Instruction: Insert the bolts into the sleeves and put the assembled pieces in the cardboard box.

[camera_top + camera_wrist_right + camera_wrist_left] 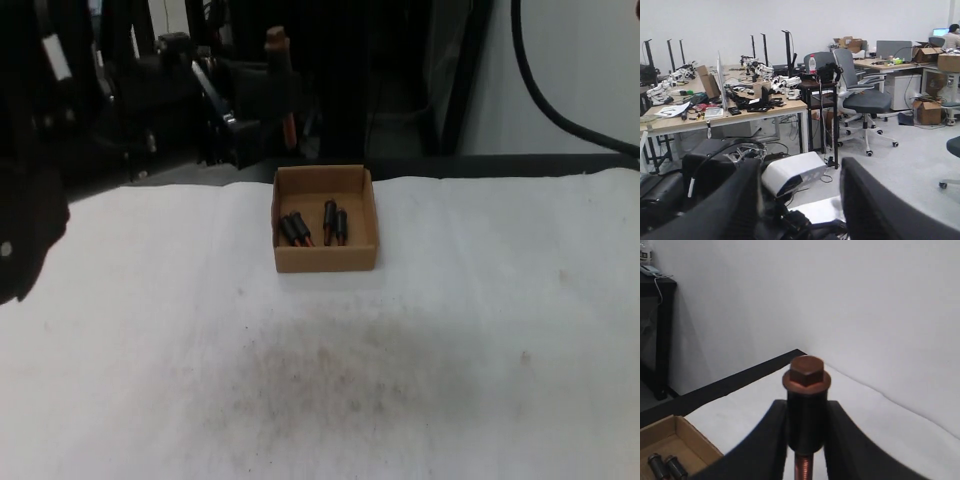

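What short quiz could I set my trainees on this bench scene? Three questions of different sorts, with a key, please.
1. True or false: the left gripper is shut on a black sleeve with a copper-coloured bolt through it.
2. How many assembled pieces lie in the cardboard box? A: two. B: four. C: six.
3. Fill the gap: the right gripper is ____ and holds nothing.
Key: 1 true; 2 B; 3 open.
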Robot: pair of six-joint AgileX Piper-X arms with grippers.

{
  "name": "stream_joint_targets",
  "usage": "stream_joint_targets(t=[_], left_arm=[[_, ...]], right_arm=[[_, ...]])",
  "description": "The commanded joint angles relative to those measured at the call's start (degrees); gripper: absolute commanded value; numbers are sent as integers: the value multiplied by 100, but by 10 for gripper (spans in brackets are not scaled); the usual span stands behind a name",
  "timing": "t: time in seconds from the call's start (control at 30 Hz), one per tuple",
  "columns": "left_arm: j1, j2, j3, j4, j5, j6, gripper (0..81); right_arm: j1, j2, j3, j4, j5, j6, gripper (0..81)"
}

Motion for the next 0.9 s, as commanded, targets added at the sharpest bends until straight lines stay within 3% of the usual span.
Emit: stream_joint_targets(t=[0.0, 0.03, 0.07, 0.27, 0.53, 0.67, 0.87], left_arm=[[10, 200, -381, 13, -321, 66, 2], [10, 350, -503, 43, -351, 66, 2], [10, 494, -622, 79, -349, 66, 2], [23, 2020, -2091, 1238, -392, 66, 2], [23, 4606, -4951, 3909, -1287, 24, 2], [23, 5739, -6443, 5157, -1287, 24, 2], [8, 6761, -7772, 6262, -1287, 24, 2]], right_arm=[[-15, -77, -27, -33, 287, 5, 159], [-39, -77, -27, -33, 377, 5, 23], [-78, -77, -27, -33, 418, 5, 0], [-472, -155, -27, 693, 886, -43, 8], [-1294, -551, -27, 1803, 1030, -403, 8], [-1727, -711, -27, 2183, 1002, -402, 8], [-2193, -787, -27, 2533, 986, -388, 8]])
